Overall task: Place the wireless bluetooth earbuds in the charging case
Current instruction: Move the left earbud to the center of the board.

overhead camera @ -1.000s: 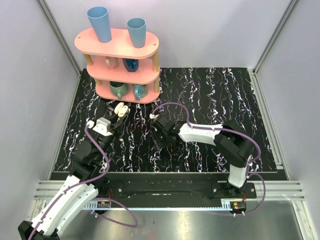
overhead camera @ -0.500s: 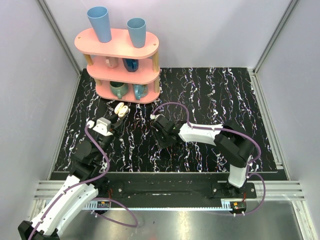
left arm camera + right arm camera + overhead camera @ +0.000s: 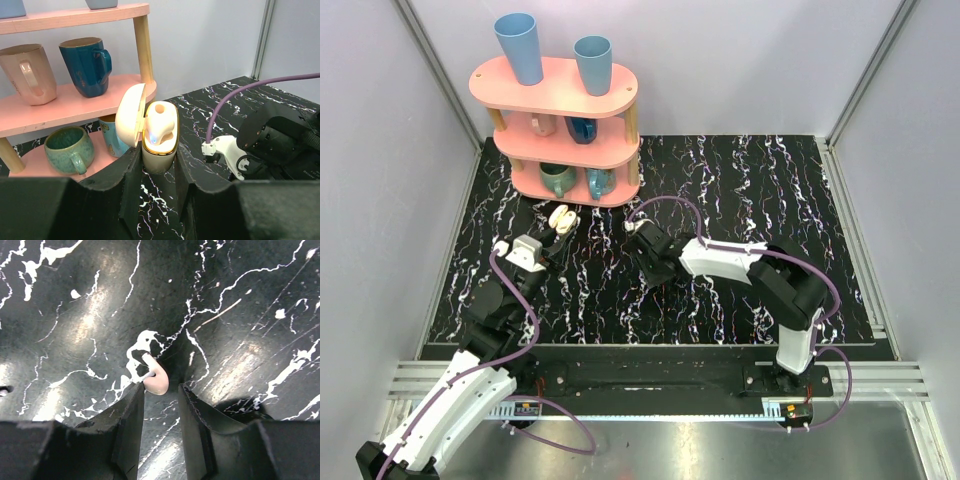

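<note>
Charging case [image 3: 159, 142] upright between fingers of left gripper [image 3: 157, 159], jaws closed tight on lower shell from both sides. Lid [image 3: 131, 121] swung open to one side, standing near vertical. Seated earbud [image 3: 160, 124] in case's well, cream-white, bluish glint low on its face. Case near far-left corner of table [image 3: 740, 190], just in front of pink shelf [image 3: 555, 95], apart from bottom tier.

Shelf contents: two pale blue tumblers [image 3: 520, 48] on top tier; beige mug [image 3: 27, 72] and dark blue mug [image 3: 87, 65] on middle tier; green mug [image 3: 70, 150] and light blue mug on bottom tier. Any print on case or mugs too small to make out.

Loose earbud [image 3: 158, 384] on table surface, roughly mid-table, well apart from case. Right gripper [image 3: 161, 392] lowered over it, jaws parted, not clamped. Earbud between fingertips, just beside finger at left of wrist view, contact uncertain, clear gap to the other finger. Earbud hidden under gripper in top view.

Purple cable [image 3: 240, 95] looped above right wrist.
</note>
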`<state>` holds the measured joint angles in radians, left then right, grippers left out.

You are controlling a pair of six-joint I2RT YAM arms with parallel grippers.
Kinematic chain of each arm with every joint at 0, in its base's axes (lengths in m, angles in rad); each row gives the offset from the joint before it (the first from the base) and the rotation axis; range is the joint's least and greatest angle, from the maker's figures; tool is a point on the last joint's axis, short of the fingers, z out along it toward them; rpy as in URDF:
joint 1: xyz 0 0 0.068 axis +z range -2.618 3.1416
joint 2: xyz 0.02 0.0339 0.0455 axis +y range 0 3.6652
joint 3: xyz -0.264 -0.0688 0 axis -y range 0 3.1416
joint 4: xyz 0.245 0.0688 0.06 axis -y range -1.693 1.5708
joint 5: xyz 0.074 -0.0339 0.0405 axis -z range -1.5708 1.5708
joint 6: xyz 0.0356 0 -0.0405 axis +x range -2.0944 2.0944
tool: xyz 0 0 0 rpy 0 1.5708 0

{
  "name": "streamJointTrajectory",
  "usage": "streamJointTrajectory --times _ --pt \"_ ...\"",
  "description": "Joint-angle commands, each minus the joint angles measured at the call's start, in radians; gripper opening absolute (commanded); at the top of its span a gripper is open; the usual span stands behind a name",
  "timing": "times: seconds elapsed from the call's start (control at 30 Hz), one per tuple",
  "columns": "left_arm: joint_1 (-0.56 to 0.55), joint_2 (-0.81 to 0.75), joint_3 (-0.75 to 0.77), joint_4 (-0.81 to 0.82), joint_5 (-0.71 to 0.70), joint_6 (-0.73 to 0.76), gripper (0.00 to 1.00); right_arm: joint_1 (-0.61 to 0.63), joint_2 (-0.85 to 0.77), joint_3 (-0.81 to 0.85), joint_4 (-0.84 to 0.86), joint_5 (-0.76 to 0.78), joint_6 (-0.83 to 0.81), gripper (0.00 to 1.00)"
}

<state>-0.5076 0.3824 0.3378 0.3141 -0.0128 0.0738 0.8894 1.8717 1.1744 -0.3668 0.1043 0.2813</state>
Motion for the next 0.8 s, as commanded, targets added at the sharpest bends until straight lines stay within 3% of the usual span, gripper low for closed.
streamJointTrajectory --times 0.0,0.13,0.4,0.77 --pt "0.0 0.001 0.017 0.034 -0.018 0.003 0.0 -0.017 0.01 0.03 -0.046 0.035 -0.074 0.41" --pt "-0.002 0.004 0.015 0.039 -0.021 0.004 0.0 -0.018 -0.02 0.047 -0.061 0.044 -0.065 0.41" --pt "0.0 0.003 0.018 0.039 -0.021 0.003 0.0 -0.018 -0.149 0.021 -0.002 -0.103 0.044 0.43" --pt "0.0 -0.005 0.02 0.031 -0.026 0.003 0.0 -0.02 -0.098 -0.055 0.084 -0.193 0.203 0.41"
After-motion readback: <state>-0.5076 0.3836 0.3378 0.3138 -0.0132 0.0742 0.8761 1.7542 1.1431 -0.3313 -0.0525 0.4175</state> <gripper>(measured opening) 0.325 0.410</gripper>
